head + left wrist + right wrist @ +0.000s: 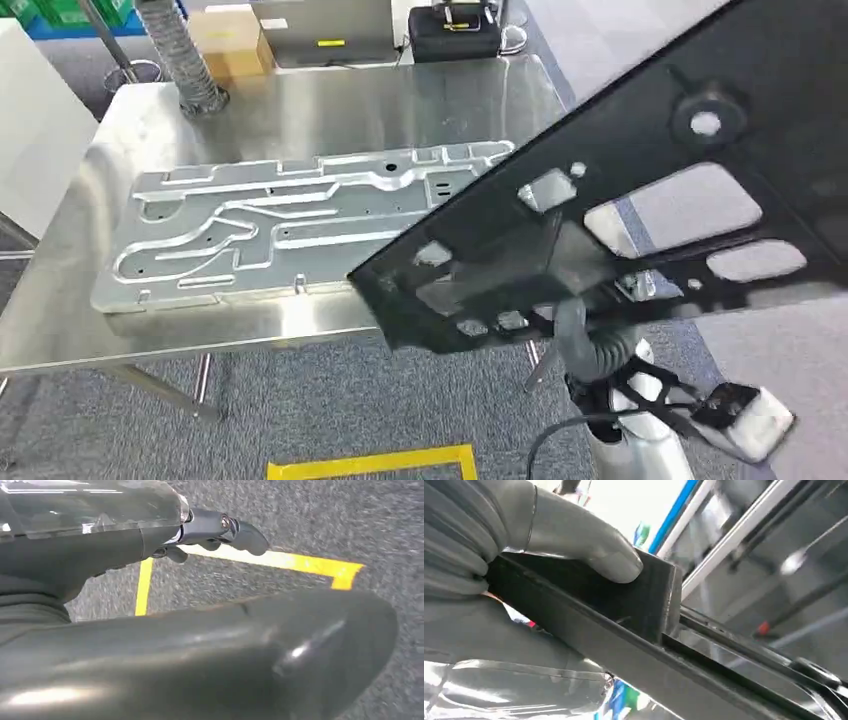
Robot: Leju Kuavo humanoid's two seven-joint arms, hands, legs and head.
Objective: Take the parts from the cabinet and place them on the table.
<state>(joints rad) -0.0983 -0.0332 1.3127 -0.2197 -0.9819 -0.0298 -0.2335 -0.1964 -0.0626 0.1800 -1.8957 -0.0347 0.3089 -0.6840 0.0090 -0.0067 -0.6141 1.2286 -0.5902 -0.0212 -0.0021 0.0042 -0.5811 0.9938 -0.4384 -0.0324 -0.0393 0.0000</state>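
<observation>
A large black frame part point(640, 130) with several cut-outs hangs tilted over the steel table's point(330, 110) right front corner. My right hand point(524, 540) grips its edge, the grey thumb pressed on top of the black part point(644, 605); in the head view the part hides some of the hand, with the thumb and ribbed base showing at its lower edge. A silver grooved plate point(280, 225) lies flat on the table's front left. My left hand point(220, 530) hangs over the grey floor, fingers held out and holding nothing.
A ribbed grey hose point(185, 60) stands at the table's back left. Behind the table are a cardboard box point(230, 40) and a black case point(455, 30). Yellow tape point(380, 462) marks the floor in front. A white panel point(30, 120) stands at the left.
</observation>
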